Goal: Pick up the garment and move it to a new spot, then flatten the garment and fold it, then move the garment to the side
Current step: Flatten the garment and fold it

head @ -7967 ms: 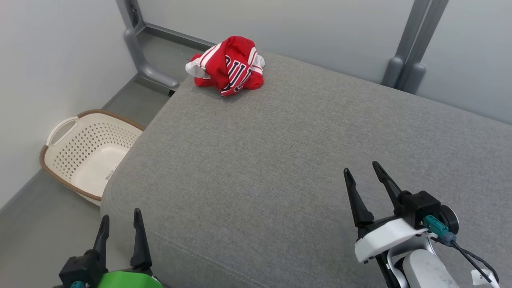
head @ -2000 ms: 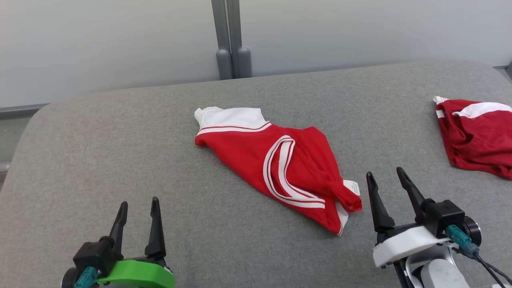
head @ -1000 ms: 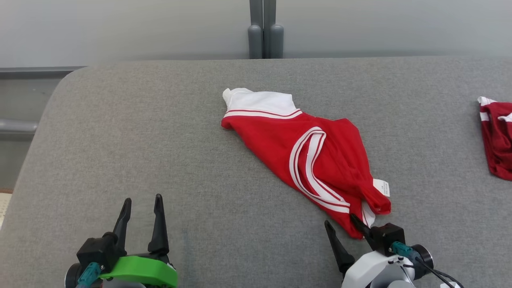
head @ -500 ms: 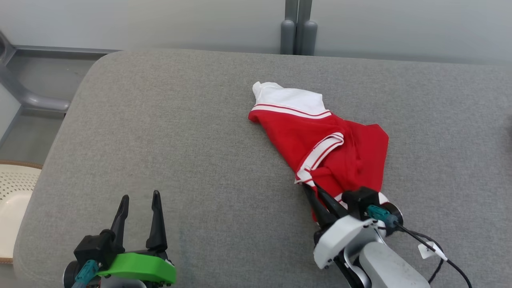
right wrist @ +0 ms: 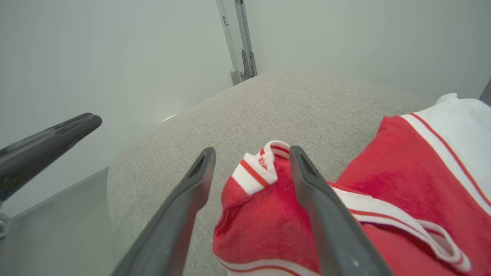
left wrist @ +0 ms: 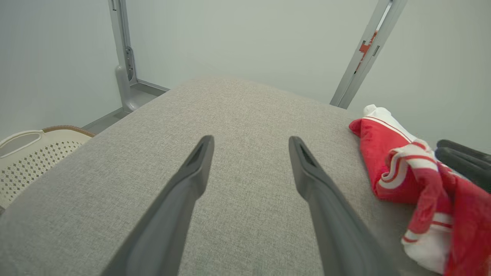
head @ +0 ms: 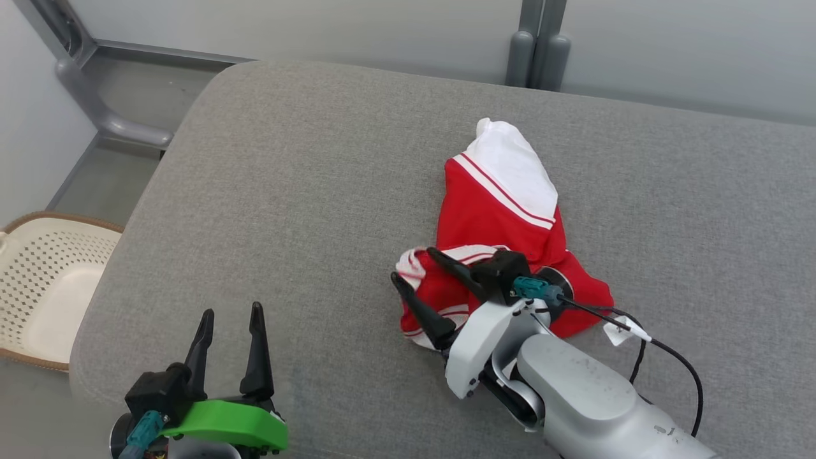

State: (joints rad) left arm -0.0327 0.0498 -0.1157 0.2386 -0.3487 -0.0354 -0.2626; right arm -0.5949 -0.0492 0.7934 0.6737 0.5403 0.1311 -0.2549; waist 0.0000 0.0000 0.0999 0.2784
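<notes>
The red and white garment (head: 503, 210) lies crumpled near the middle of the grey cushion (head: 306, 178). The right gripper (head: 411, 264) sits low over the cushion's centre, jaws spread wide around the garment's bunched striped edge. The left gripper (head: 231, 309) hovers at the cushion's near edge, jaws wide and empty.

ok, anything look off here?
Only the garment: it lies bunched on the cushion, with striped trim flipped up between the fingers of the open right gripper. Nothing looks torn or spilled.
</notes>
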